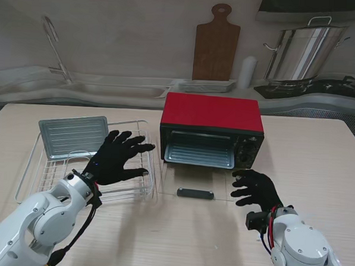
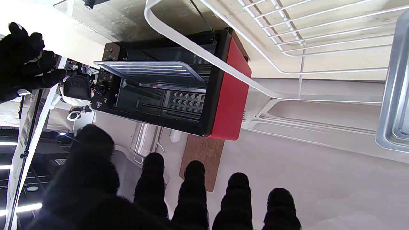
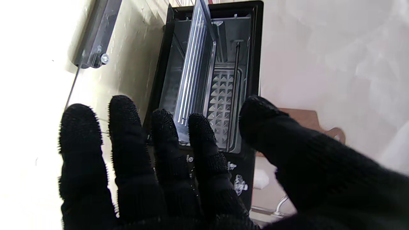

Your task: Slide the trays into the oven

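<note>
A red oven [image 1: 211, 113] stands mid-table with its glass door [image 1: 195, 184] folded flat toward me. One metal tray [image 1: 200, 152] sits partway inside it, also seen as the ribbed tray [image 3: 195, 64] and the tray [image 2: 153, 68]. A second tray [image 1: 74, 136] lies in the wire rack [image 1: 32, 170] on the left. My left hand [image 1: 119, 158] hovers over the rack with fingers spread, holding nothing. My right hand [image 1: 255, 188] is open at the door's right front corner, beside the tray in the oven and not touching it.
The door's dark handle [image 1: 195, 193] lies nearest me. Behind the table run a sink counter with a faucet [image 1: 54, 49], a wooden cutting board [image 1: 216, 45], stacked plates [image 1: 207, 85] and a steel pot [image 1: 301, 53].
</note>
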Available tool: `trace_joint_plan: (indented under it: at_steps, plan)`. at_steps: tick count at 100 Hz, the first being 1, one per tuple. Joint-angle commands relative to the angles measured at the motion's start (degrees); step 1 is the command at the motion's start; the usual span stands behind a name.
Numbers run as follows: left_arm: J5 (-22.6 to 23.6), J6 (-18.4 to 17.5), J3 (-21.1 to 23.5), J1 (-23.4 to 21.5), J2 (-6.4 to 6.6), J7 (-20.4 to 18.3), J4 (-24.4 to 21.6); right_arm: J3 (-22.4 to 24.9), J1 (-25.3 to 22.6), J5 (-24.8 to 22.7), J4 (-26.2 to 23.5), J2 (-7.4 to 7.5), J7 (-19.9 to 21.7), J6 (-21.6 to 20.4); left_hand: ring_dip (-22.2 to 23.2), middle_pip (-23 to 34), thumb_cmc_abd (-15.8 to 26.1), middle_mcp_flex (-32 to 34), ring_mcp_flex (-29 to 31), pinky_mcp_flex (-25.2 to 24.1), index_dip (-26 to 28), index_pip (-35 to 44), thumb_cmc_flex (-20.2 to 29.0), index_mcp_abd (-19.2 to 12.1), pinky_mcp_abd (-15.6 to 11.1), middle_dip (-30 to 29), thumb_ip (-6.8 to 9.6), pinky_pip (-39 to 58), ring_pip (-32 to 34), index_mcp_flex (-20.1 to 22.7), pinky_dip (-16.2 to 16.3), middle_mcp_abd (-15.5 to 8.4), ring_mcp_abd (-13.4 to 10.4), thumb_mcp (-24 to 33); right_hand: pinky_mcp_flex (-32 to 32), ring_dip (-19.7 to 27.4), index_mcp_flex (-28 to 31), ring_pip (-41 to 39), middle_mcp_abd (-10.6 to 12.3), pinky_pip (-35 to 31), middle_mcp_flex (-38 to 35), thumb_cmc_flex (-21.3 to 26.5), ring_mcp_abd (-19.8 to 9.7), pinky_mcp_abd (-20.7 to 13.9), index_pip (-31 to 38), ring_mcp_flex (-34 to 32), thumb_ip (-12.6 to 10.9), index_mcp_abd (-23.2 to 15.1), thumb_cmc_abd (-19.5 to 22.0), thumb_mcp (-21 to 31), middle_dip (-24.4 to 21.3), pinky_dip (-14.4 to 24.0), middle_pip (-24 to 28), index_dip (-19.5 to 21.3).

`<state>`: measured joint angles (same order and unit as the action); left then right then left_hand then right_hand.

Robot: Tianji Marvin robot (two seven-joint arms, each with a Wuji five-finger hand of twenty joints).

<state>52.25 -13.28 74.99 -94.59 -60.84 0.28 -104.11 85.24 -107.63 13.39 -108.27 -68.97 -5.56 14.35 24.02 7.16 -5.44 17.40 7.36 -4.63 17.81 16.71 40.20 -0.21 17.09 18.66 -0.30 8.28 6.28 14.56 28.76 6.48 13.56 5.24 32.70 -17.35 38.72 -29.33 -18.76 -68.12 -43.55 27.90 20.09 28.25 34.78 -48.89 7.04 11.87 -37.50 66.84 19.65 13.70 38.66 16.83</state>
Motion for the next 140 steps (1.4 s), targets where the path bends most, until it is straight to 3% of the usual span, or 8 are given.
trace_joint_plan:
  at_steps: [1, 16, 34, 49, 75, 103, 123, 140]
  plan:
    - [-0.3, -0.3, 0.0, -0.2, -0.31, -1.1, -0.6, -0.9, 0.0, -1.0, -1.0, 0.12, 1.5, -1.1, -0.8, -1.1, 2.3, -1.9, -1.6, -0.8, 0.9, 0.1, 0.8, 0.2, -1.2, -0.3, 1.00, -2.8, -1.0, -0.5, -0.4, -0.4, -1.3, -1.5, -0.5, -0.6, 1.4, -1.2, 1.2, -1.9, 1.2, -2.0, -1.1, 0.9, -0.9, 2.1, -2.3, -1.8, 0.4, -1.7, 0.6, 1.1, 0.8, 0.9]
    - [-0.4, -0.4, -0.2, 0.1, -0.30, -1.2, -0.3, -2.9, 1.2, -7.2, -0.8, 1.23, 3.6, -3.5, -0.8, -1.1, 2.2, -2.0, -1.6, -0.8, 0.9, 0.1, 0.9, 0.3, -1.2, -0.3, 1.03, -2.8, -1.0, -0.5, -0.5, -0.4, -1.3, -1.5, -2.3, -0.3, 1.3, -0.3, 2.6, -1.5, 2.2, -2.2, -2.4, 0.4, -1.6, 3.5, -2.6, -2.9, 0.5, -1.9, 0.3, 1.7, 0.0, 1.1]
    - [-0.6, -0.4, -0.3, 0.4, -0.30, -1.3, 0.0, -6.6, 3.9, -15.4, 0.4, 2.40, 5.2, -6.5, -0.8, -1.1, 2.3, -2.0, -1.6, -0.7, 0.9, 0.1, 0.8, 0.2, -1.2, -0.3, 1.03, -2.8, -1.0, -0.6, -0.5, -0.6, -1.4, -1.5, -9.5, -1.1, -0.8, 0.0, 6.3, -2.4, 5.9, -1.8, -5.9, -5.6, -1.1, 10.6, -3.4, -5.5, -0.3, 0.2, 0.3, 5.6, -0.6, 2.2]
    - [-0.5, -0.4, -0.1, 0.3, -0.30, -1.2, 0.0, -10.1, 6.6, -23.1, 2.5, 3.14, 5.3, -9.0, -0.8, -1.1, 2.2, -2.0, -1.7, -0.7, 0.9, 0.1, 0.9, 0.3, -1.2, -0.2, 1.04, -2.8, -1.0, -0.6, -0.5, -0.3, -1.3, -1.5, -11.2, -1.3, -1.9, 0.3, 7.4, -1.9, 6.9, -1.2, -7.3, -8.3, -0.7, 12.4, -4.3, -6.1, -1.6, 3.8, 0.1, 7.0, -1.0, 1.9]
    - [-0.5, -0.2, 0.1, 0.1, -0.31, -1.2, -0.1, -15.9, 11.4, -38.0, 7.3, 4.17, 3.6, -12.7, -0.8, -1.1, 2.2, -1.9, -1.6, -0.7, 0.9, 0.1, 0.8, 0.2, -1.2, -0.3, 1.04, -2.8, -1.0, -0.6, -0.5, -0.3, -1.3, -1.5, -11.8, -0.8, -2.6, 1.4, 8.4, -0.8, 6.7, -3.3, -8.7, -10.4, -0.3, 12.6, -4.2, -6.8, -0.6, 3.5, -0.1, 7.2, -1.6, 1.3]
    - [-0.4, -0.2, 0.4, -0.2, -0.32, -1.1, -0.2, -21.4, 15.7, -46.1, 11.4, 4.81, 2.8, -13.4, -0.8, -1.1, 2.2, -2.0, -1.6, -0.7, 0.9, 0.1, 0.8, 0.3, -1.2, -0.3, 1.05, -2.8, -1.0, -0.5, -0.5, -0.4, -1.3, -1.5, -13.9, 0.5, -3.7, 4.4, 9.1, 2.2, 7.4, -5.0, -10.4, -12.6, -0.5, 14.1, -4.5, -7.0, 1.0, 2.2, -0.6, 6.5, -3.0, 0.0]
    - [-0.3, -0.1, 0.5, -0.4, -0.33, -1.1, -0.3, -25.2, 18.7, -52.2, 14.3, 5.41, 2.5, -13.4, -0.8, -1.1, 2.2, -2.0, -1.6, -0.7, 0.9, 0.1, 0.8, 0.2, -1.2, -0.3, 1.05, -2.8, -1.0, -0.6, -0.5, -0.5, -1.3, -1.6, -18.5, 5.0, -5.6, 13.7, 9.3, 10.1, 8.7, -7.2, -13.1, -18.6, -2.8, 16.3, -5.1, -6.4, 3.0, 0.9, -3.1, 3.1, -9.2, -4.0]
    - [-0.2, 0.0, 0.7, -0.6, -0.31, -1.1, -0.5, -28.0, 21.3, -53.8, 16.4, 5.66, 3.5, -11.5, -0.8, -1.1, 2.3, -2.0, -1.6, -0.7, 0.8, 0.0, 0.8, 0.2, -1.2, -0.3, 1.06, -2.8, -1.0, -0.6, -0.5, -0.5, -1.4, -1.6, -21.8, 9.2, -8.4, 21.4, 9.5, 15.5, 11.2, -8.7, -14.7, -22.4, -5.0, 17.8, -5.5, -5.6, 5.1, -0.7, -4.8, 0.4, -13.6, -6.7]
